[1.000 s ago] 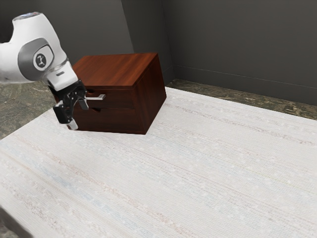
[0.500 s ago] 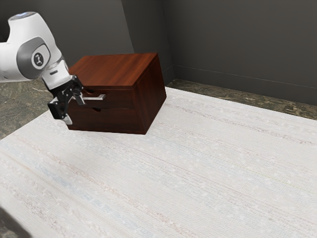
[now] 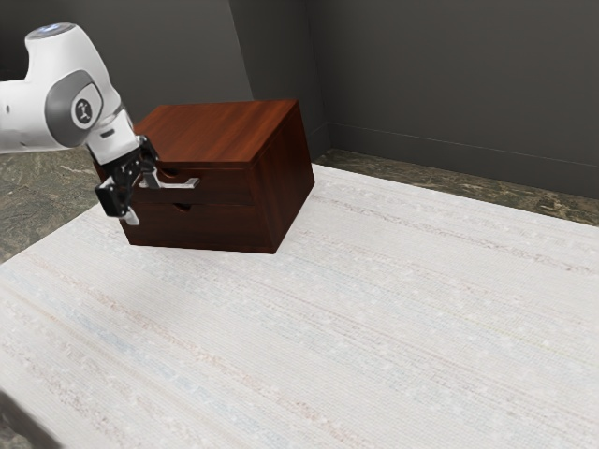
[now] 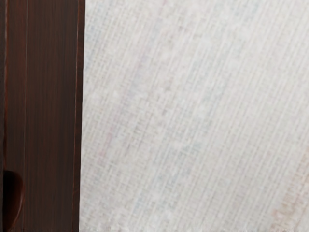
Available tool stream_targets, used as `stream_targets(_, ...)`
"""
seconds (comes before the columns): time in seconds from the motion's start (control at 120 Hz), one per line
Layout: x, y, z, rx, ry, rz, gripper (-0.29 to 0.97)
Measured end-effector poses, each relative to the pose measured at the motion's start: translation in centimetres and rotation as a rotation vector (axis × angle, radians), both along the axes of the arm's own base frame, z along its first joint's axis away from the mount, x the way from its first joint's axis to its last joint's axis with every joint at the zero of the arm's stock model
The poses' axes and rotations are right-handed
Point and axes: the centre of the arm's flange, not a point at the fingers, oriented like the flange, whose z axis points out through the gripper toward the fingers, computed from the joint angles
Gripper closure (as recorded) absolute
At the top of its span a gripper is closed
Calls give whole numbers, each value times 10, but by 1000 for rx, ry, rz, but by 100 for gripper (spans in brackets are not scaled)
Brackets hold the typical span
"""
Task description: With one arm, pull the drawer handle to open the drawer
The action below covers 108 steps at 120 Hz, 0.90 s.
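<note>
Grey walls (image 3: 449,65) and a pale woven tabletop (image 3: 374,309) frame a small dark-wood chest (image 3: 225,131) standing toward the table's far corner, at the exterior view's upper left. Over the past second I have lifted the gripper (image 3: 126,190) from low in front of the chest's bottom panel, swung it briefly out toward the exterior view's left, and brought it back in higher. It now sits at the level of the upper drawer (image 3: 211,184), at the near end of the silvery handle (image 3: 180,183).

The white arm (image 3: 56,103) reaches in from the exterior view's left. The handle's end appears to run into the gripper, though from this angle I cannot tell whether the gripper is closed on the bar or merely up against it.

The chest has not shifted on the table, and the drawer looks just as it did a second ago: its face flush with the chest, handle standing proud, nothing drawn out. From the hand's own camera I see the chest's wood grain close beside bare tabletop, with a dark recess (image 4: 10,198) in the wood.

By my reading the approach is about finished and the pull has not begun. What remains is a sure hold on the bar, then a straight draw away from the chest.
</note>
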Motion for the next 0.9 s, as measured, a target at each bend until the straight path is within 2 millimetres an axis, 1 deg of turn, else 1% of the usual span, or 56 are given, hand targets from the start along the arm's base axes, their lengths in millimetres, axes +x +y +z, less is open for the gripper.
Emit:
stream_targets(0.083, -2, 7, 2, 8, -10, 18, 0)
stream_targets(0.175, 3, 15, 3, 20, -23, 40, 0)
stream_targets(0.283, 10, 20, -6, 24, -24, 58, 0)
stream_targets(0.358, 13, 22, -11, 26, -28, 68, 0)
stream_targets(0.508, 20, 22, -2, 42, -63, 82, 0)
stream_targets(0.642, 22, 23, 1, 49, -82, 96, 0)
stream_targets(0.9, 30, 27, -11, 53, -91, 117, 0)
